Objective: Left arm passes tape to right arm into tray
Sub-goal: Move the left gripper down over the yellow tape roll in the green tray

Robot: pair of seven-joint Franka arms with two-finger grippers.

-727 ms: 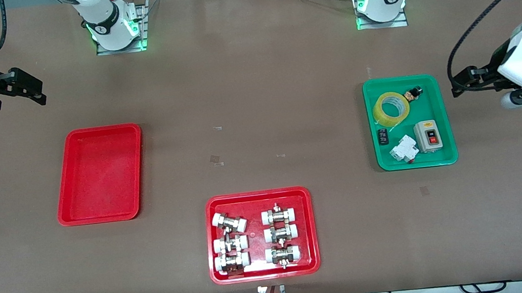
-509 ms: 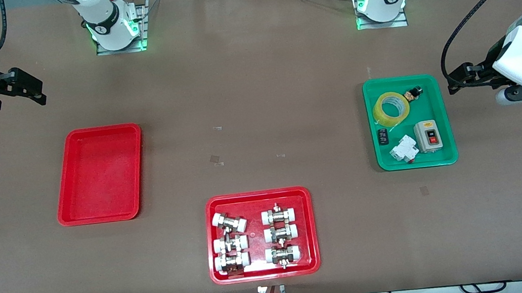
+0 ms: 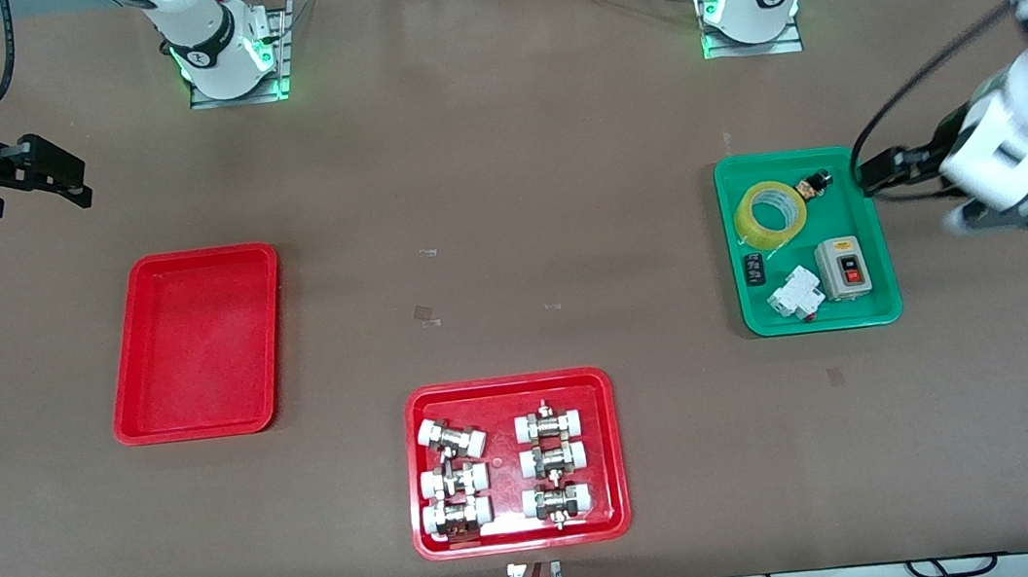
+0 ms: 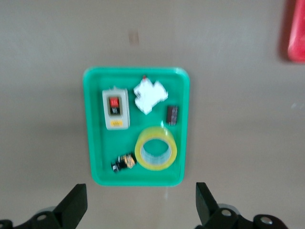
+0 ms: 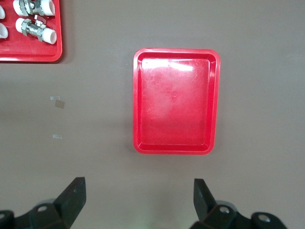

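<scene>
The yellow tape roll lies flat in a green tray, beside a small brass part. It also shows in the left wrist view. My left gripper is open and empty, in the air by the green tray's rim close to the tape; the left wrist view shows its gripper spread wide. The plain red tray lies empty toward the right arm's end and shows in the right wrist view. My right gripper waits open and empty over bare table; the right wrist view shows its gripper.
The green tray also holds a grey switch box, a white breaker and a small black part. A red tray of white-capped metal fittings lies near the front edge, its corner showing in the right wrist view.
My left arm has come down a little beside the green tray, its gripper now at the tray's rim. The right arm and the tape have not moved.
</scene>
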